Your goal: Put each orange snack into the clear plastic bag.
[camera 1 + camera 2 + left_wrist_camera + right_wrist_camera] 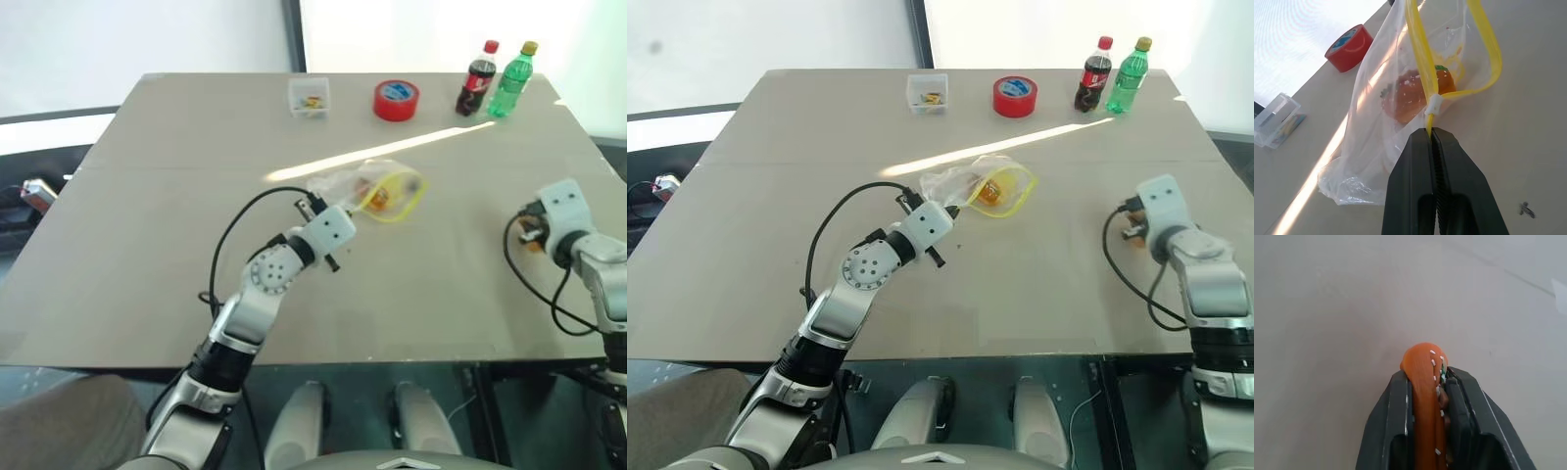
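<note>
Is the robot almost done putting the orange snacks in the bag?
Halfway. One orange snack already sits inside the clear bag, which the left gripper holds open by the yellow seal strip. The right gripper is squeezing the second snack over on the right side of the table. Left to do: carry that one across and drop it into the bag.

Grey tabletop (176, 245) with items along its far edge

A small clear box (309, 97), a red tape roll (396, 100), a cola bottle (477, 78) and a green bottle (512, 80) stand along the far edge, the bottles toward the far right corner. Mid-table, the clear plastic bag (377, 189) rests with one orange snack (376, 195) inside.
</note>
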